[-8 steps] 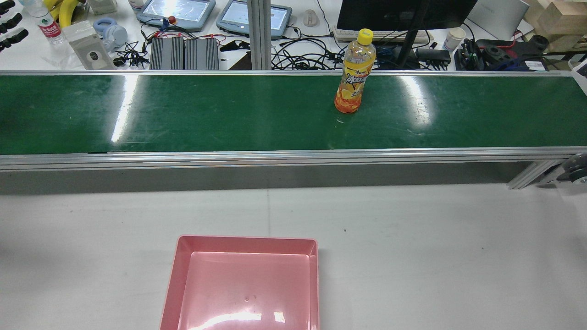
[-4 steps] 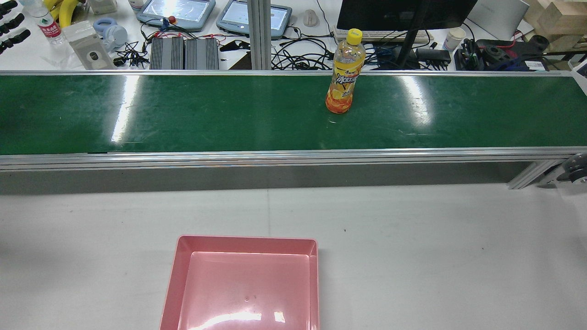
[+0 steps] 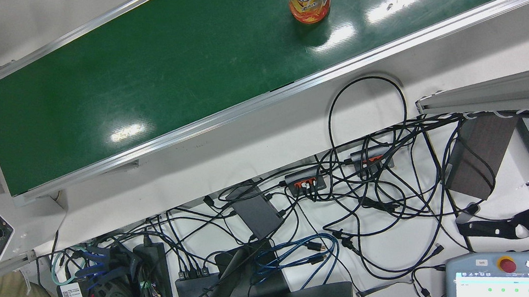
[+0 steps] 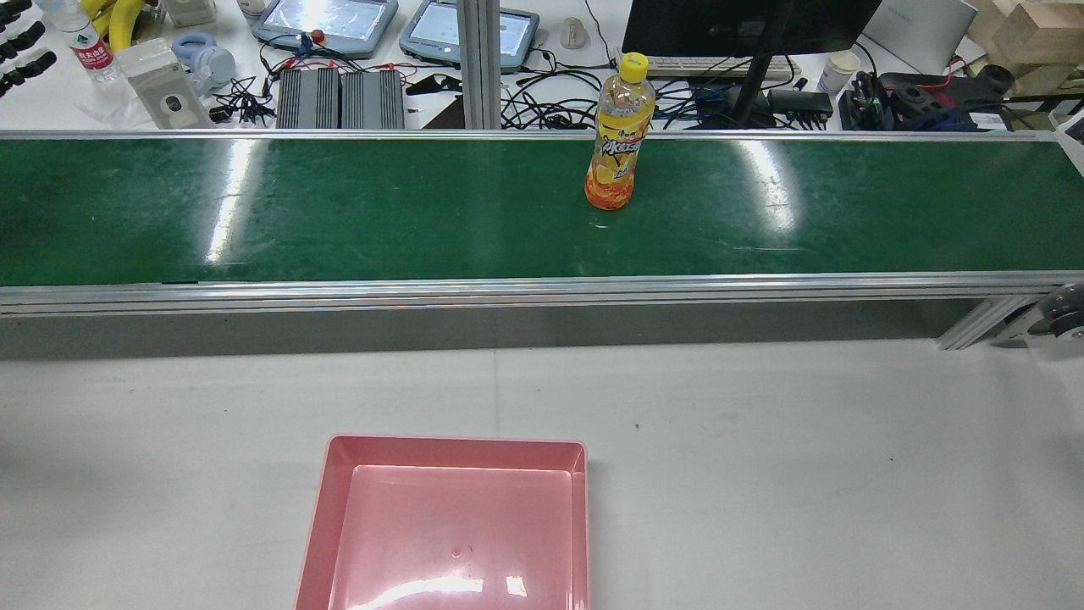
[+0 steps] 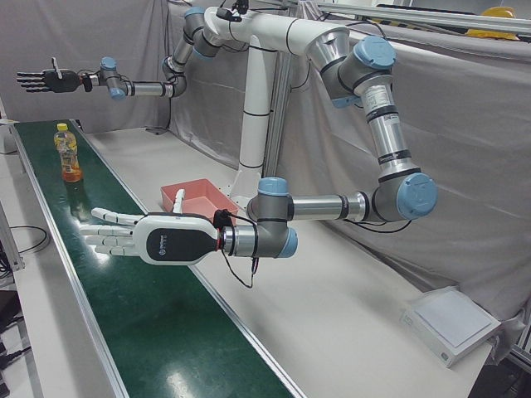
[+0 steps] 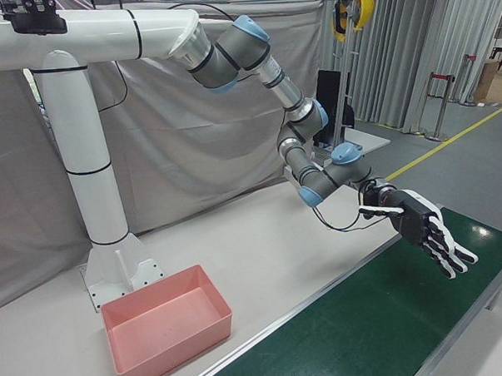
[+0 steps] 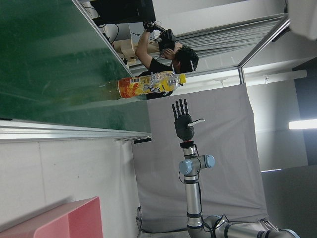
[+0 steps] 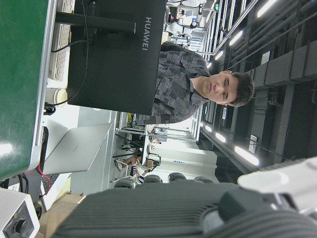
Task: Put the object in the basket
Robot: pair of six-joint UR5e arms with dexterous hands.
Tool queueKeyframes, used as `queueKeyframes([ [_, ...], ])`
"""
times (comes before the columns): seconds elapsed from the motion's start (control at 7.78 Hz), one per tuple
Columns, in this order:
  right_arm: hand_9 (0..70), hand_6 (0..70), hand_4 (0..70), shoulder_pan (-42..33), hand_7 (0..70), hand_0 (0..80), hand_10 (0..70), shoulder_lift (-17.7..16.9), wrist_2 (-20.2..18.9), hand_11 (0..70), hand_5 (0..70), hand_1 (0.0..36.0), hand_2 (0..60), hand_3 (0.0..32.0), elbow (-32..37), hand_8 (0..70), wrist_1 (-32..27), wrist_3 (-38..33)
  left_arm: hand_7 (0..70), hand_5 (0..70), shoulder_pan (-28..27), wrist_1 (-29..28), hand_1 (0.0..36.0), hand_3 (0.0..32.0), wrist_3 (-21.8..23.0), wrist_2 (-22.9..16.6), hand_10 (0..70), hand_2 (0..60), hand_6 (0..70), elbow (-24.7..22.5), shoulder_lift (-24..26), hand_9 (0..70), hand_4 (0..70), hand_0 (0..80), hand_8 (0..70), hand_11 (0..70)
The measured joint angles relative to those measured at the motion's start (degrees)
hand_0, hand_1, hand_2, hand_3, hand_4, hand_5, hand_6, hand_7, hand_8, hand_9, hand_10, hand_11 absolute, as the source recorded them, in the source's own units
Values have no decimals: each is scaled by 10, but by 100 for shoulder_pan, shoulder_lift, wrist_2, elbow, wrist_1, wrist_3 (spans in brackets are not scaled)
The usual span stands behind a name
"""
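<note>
Drink bottle, yellow cap, orange label: upright on green conveyor belt, toward the belt's far edge, touched by nothing. Only its lower part shows at the front view's top edge.

Pink basket: on the white table, well apart from the belt.

Left robot hand: released, fingers spread flat, held level over the belt, well short of the bottle.

Right robot hand: released too, fingers splayed, holding nothing, raised above the belt beyond the bottle; seen closer in right-front view.
</note>
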State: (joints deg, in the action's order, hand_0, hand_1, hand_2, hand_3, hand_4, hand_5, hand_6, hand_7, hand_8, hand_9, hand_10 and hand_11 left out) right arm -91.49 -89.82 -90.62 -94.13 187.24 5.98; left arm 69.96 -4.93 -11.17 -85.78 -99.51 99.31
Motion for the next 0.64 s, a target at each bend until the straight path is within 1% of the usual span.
queueKeyframes([
  [0.64,0,0,0,0,0,0,0,0,0,0,0,0,0,0,-10,0,-1,0,0,154,-13,9,35,4,-23,0,57,0,11,2,5,51,121,585,43,98],
])
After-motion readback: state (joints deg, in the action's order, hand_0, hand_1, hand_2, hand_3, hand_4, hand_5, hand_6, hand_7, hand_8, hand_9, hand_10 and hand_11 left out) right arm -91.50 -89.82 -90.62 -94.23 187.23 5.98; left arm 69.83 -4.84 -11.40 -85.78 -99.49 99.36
